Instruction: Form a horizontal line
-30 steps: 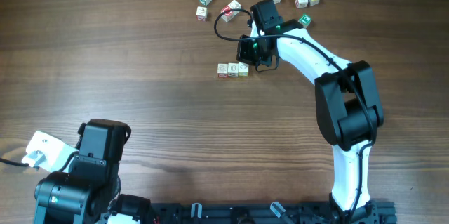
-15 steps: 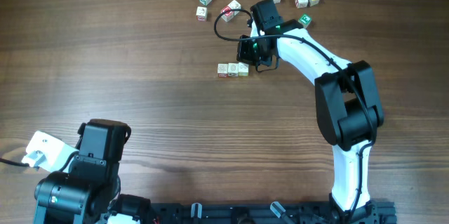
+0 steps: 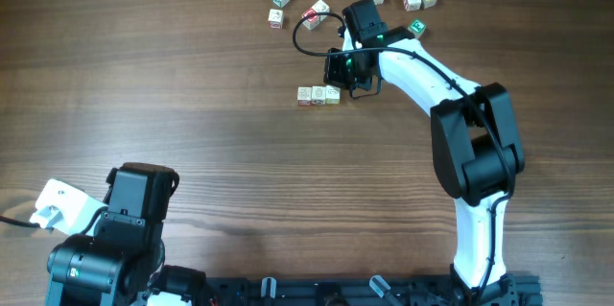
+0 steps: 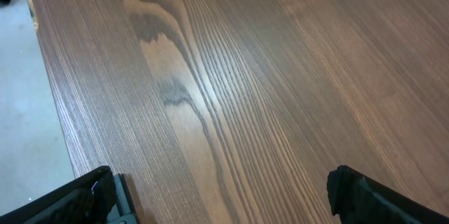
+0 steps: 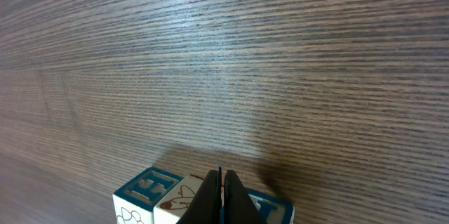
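Right gripper (image 5: 220, 190) pinched shut, holding nothing — arm stretched forward, fingertips down by the horizontal line (image 3: 318, 96).

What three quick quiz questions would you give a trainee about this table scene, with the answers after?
1. True or false: the right tool is wide open.
2. How many cubes make up the row of small pale wooden letter cubes? A two, B three, C five.
3. Fill in: the tool right beside that row is the ____ one.

Key: 1 false, it is shut with nothing in it; 2 B; 3 right.
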You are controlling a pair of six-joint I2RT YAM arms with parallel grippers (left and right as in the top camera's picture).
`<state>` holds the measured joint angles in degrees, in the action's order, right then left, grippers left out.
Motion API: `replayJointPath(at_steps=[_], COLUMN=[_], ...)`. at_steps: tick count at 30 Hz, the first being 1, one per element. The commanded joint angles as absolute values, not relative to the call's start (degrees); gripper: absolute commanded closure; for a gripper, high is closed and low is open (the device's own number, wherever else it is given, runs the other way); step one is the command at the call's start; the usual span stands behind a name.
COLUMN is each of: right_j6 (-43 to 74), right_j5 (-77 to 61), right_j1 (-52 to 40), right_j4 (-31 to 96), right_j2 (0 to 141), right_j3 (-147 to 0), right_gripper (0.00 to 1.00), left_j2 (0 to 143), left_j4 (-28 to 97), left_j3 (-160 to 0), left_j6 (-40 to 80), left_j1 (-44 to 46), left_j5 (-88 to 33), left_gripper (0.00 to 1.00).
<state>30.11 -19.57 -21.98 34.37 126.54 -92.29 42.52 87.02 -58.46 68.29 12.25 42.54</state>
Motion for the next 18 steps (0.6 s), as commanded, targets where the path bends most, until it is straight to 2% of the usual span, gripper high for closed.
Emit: replayJointPath(at_steps=[1,18], right_j6=[28.49,29.08], right_j5=[-21.56,-20.38], right_j1=[-22.33,-22.33], right_j4=[34.59,33.47], right_j2=[126.52,126.52], right_j3=[-93.43,-93.43], right_gripper=[0.96,0.95], left_j2=[42.33,42.33], left_j4=[87.07,87.07], left_j3=[-58.35,-58.35], left_j6=[69.47,69.47], left_j1=[11.77,11.77], left_j5=[42.89,42.89], left_gripper=[0.0,0.0])
